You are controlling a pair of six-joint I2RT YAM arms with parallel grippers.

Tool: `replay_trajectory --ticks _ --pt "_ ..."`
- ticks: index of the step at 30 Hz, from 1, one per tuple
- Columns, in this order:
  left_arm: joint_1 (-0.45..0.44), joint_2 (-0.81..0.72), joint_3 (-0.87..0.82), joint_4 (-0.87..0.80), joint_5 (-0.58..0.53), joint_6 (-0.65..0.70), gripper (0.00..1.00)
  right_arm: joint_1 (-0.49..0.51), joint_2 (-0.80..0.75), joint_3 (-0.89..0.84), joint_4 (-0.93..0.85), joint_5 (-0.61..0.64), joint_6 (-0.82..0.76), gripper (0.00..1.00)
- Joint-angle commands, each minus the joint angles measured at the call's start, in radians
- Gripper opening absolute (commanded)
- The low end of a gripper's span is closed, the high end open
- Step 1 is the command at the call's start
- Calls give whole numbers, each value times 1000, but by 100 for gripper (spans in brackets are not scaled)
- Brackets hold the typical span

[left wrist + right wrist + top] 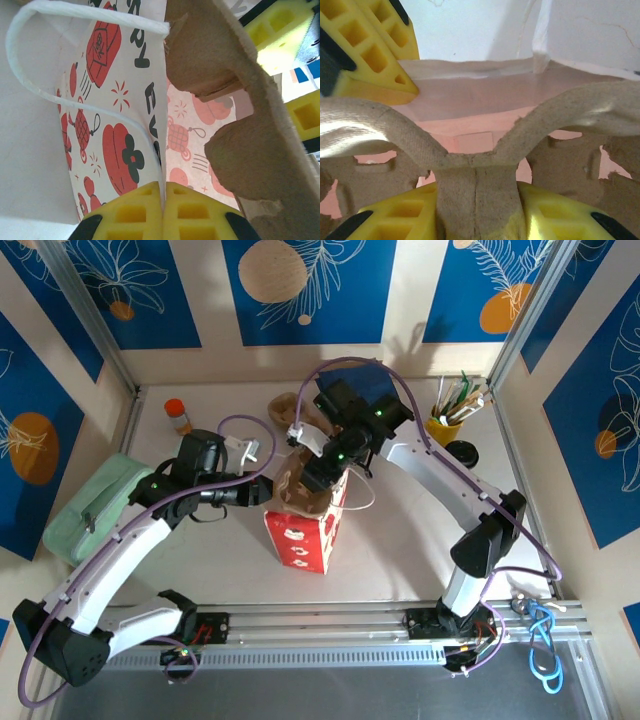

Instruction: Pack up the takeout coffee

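Takeout coffee [462,453], seen from above mainly as its round black plastic lid, stands on the pale counter [400,530] at the far right. It is just beside a yellow cup of utensils [443,425] and well apart from the left arm.

Left fingers [135,212], yellow with a moulded grid of square pockets, are pressed together. They pinch the thin upper edge of a white paper bag printed with red lanterns and black lettering [115,140]. The bag's white twisted-paper handle [30,75] loops free above the pinched wall. In the top view the bag [305,535] stands upright at the centre of the counter, between the two arms.

Right fingers [405,220], of the same yellow gridded plastic, are clamped at a narrow spacing on the central ridge of a brown moulded-pulp cup carrier [475,160]. The carrier surface is rough and fibrous, with curved arches and torn-edged cut-outs. Through the cut-outs shows the pinkish inner wall of the bag. The carrier [300,490] sits at the bag's open mouth, partly inside it.

A small orange-capped bottle [178,416] stands at the far left of the counter. A pale green pouch [95,505] lies beside the left arm.
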Motion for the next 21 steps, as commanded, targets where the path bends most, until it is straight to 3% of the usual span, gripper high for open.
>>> replay_trajectory --ticks 1,10,21 --pt "-9 -9 -2 29 44 25 0 10 27 -21 -13 46 -6 36" --pt "-9 -6 10 33 51 25 0 40 37 -50 -12 112 -5 36" --pt "-9 2 19 24 32 31 0 51 1 35 -56 65 9 36"
